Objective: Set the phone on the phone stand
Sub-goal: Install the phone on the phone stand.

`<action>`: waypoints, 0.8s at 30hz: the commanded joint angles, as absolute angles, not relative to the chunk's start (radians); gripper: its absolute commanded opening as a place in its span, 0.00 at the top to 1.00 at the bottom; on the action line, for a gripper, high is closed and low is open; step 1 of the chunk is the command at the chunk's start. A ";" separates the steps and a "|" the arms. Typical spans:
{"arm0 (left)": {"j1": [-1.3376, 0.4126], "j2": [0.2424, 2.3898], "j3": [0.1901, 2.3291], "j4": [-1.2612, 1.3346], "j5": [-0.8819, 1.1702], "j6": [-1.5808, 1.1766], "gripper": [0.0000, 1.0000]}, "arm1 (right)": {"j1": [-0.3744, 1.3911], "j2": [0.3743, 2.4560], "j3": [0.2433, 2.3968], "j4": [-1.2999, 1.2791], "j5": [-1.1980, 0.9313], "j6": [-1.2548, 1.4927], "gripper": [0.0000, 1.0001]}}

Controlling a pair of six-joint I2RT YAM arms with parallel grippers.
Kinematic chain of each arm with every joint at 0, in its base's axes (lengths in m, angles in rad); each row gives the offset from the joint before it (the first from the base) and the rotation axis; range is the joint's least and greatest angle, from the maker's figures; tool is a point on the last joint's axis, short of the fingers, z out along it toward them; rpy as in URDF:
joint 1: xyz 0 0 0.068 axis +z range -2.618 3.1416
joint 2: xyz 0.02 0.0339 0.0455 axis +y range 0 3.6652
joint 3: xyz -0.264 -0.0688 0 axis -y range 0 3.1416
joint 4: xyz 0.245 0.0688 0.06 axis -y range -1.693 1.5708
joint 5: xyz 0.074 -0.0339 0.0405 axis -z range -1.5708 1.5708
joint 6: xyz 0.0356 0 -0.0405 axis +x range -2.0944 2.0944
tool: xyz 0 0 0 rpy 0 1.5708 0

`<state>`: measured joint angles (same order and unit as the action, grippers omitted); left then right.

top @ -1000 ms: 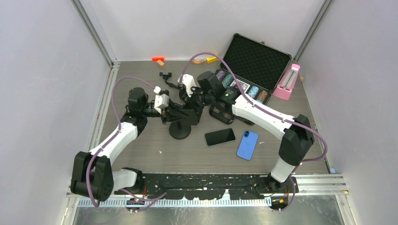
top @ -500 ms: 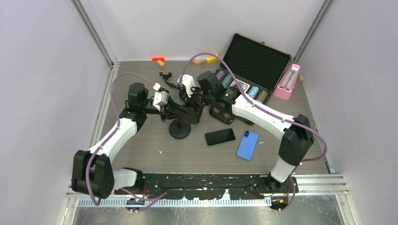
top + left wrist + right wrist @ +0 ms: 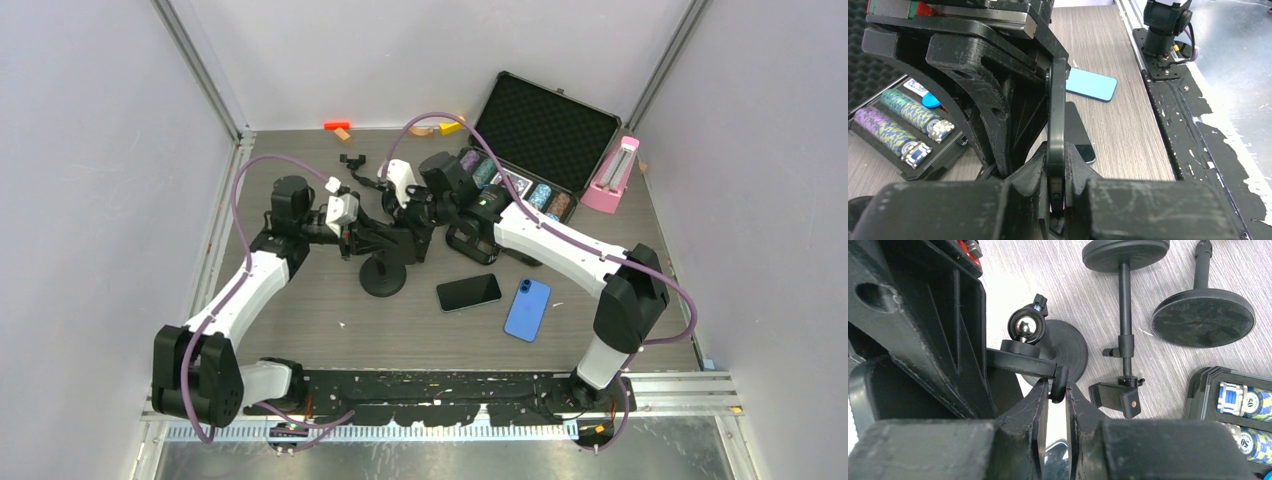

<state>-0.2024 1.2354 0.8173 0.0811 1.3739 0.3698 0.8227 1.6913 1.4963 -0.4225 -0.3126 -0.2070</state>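
The black phone stand [image 3: 384, 272] rests on its round base near mid-table, with both grippers at its top. My left gripper [image 3: 373, 240] is shut on the stand's cradle plate [image 3: 1056, 107], which appears edge-on in the left wrist view between the fingertips [image 3: 1079, 165]. My right gripper [image 3: 1057, 390] is shut on the cradle's bent lip [image 3: 1060, 380], just below the ball joint [image 3: 1024, 327]. A black phone [image 3: 468, 292] lies flat to the right of the stand, and a blue phone [image 3: 527, 309] lies beside it. Both phones are free of the grippers.
An open case [image 3: 545, 130] with rows of poker chips [image 3: 540, 193] stands at the back right, beside a pink object [image 3: 612, 175]. Two more black stands [image 3: 1124, 295] [image 3: 1203, 317] lie near the right gripper. Small coloured blocks [image 3: 337, 126] sit along the back wall.
The left arm has shifted slightly toward the back while holding the cradle plate. The right arm, the stand's base and both phones have not moved.
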 commanded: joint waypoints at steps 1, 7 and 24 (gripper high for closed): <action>-0.186 1.171 0.851 0.081 1.276 0.400 1.00 | 0.841 1.700 1.511 -0.428 -0.326 -0.181 1.00; -0.186 1.143 0.836 0.080 1.247 0.371 1.00 | 0.844 1.703 1.509 -0.423 -0.304 -0.173 1.00; -0.178 1.086 0.764 0.117 1.202 0.336 1.00 | 0.844 1.673 1.463 -0.385 -0.246 -0.166 1.00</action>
